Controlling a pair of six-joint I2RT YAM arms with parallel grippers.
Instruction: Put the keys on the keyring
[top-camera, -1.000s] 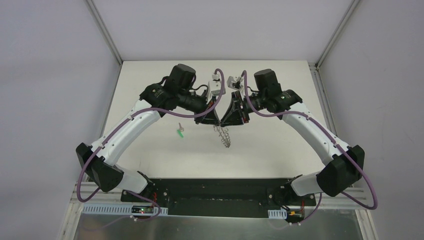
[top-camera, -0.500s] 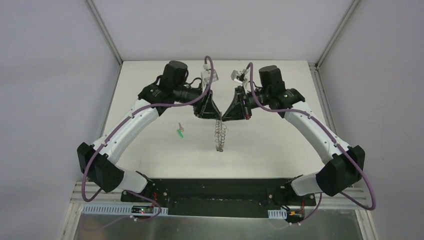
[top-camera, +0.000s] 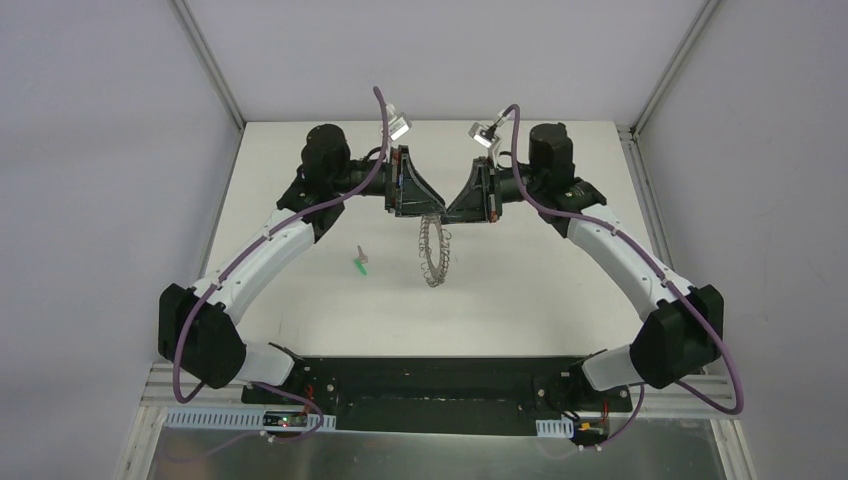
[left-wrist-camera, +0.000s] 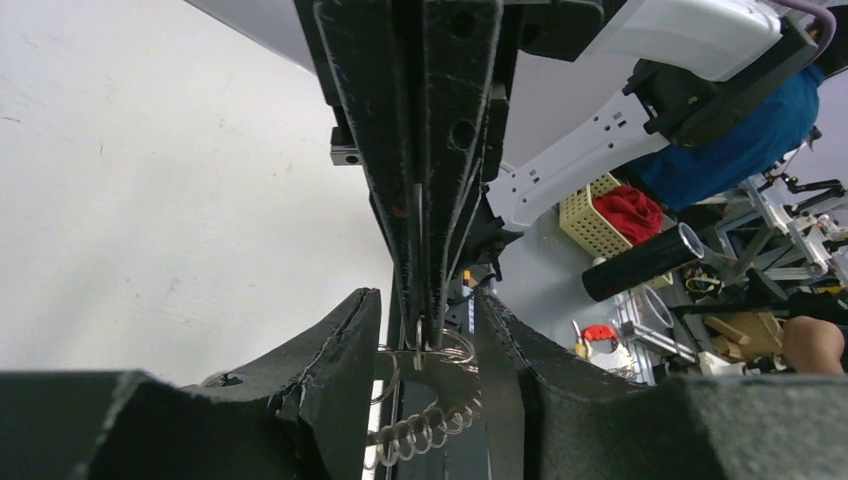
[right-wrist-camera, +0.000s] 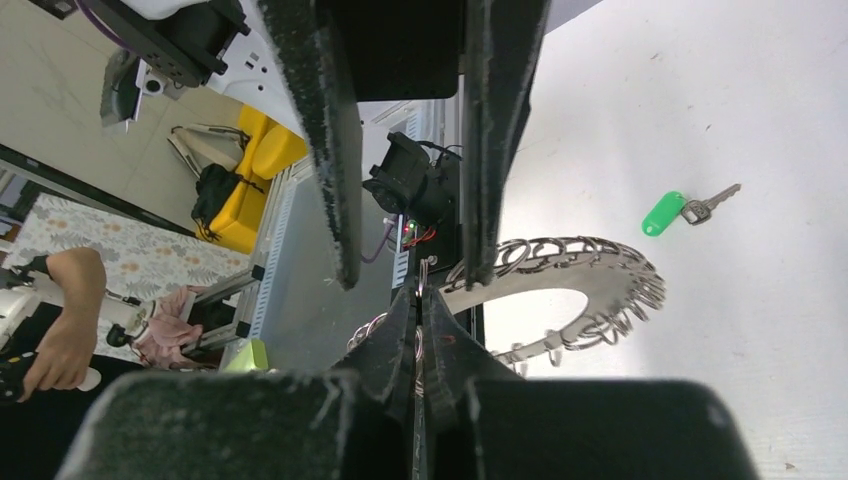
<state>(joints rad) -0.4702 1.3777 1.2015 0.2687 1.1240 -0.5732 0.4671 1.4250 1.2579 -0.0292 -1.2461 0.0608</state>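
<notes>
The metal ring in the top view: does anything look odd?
The keyring dangles from the right gripper, pinched at its fringe, while the green-headed key lies apart on the table. Nothing looks damaged.

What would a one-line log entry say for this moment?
right jaws: shut on keyring, ring hanging | left jaws: open around its top | key: loose on table, unthreaded

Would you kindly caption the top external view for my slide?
Shut right gripper dangles fringed grey metal ring; green-headed silver key lies on table.
</notes>
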